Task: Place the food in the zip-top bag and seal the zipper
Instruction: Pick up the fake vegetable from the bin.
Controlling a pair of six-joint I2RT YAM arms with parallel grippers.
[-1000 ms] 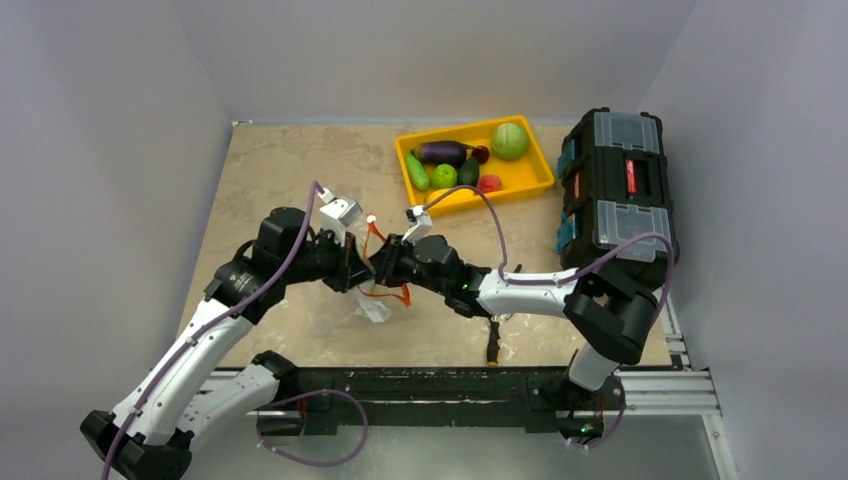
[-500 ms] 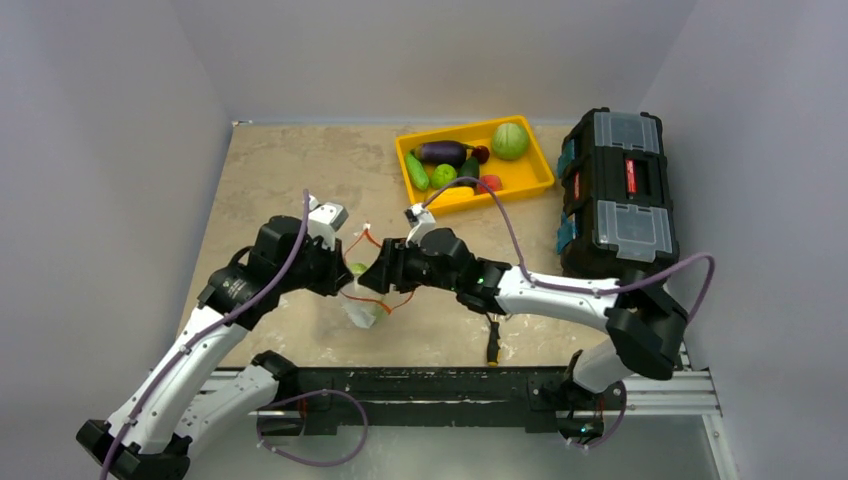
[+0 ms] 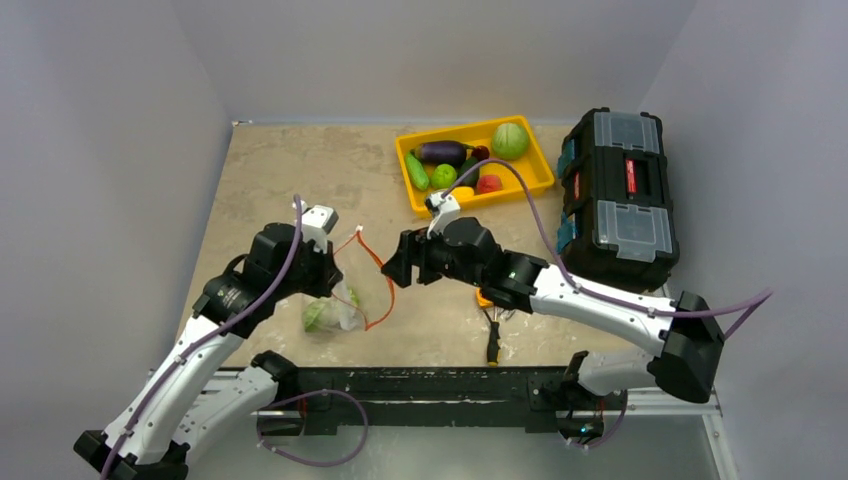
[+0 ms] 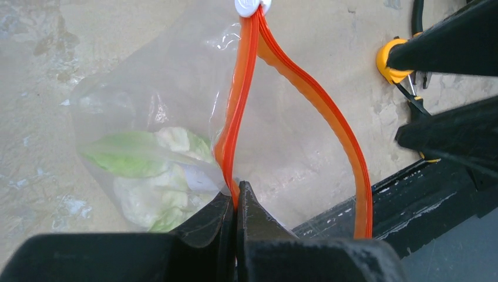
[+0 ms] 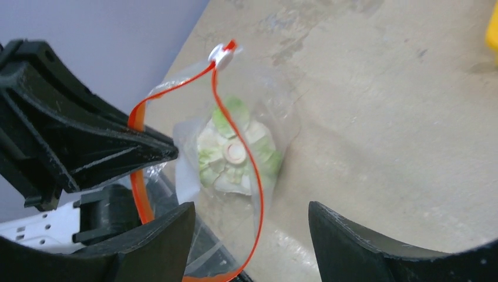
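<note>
Orange-red zipper [image 4: 241, 88] is pinched by one lip in the left gripper [image 4: 236, 191], clamped tight, so the zip-top bag [image 4: 147, 117] with the cauliflower [image 4: 158, 188] inside sags from that strip – if it slips, the mouth flops shut. Right gripper [image 5: 249, 220] sits just beside it, jaws apart and empty, and could snag the loose lip; the eggplant [image 3: 440, 152] and other food wait in the far yellow tray [image 3: 530, 180].

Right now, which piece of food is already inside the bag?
The cauliflower, white with green leaves, alone sits in the bag; all the rest lie in the yellow tray.
</note>
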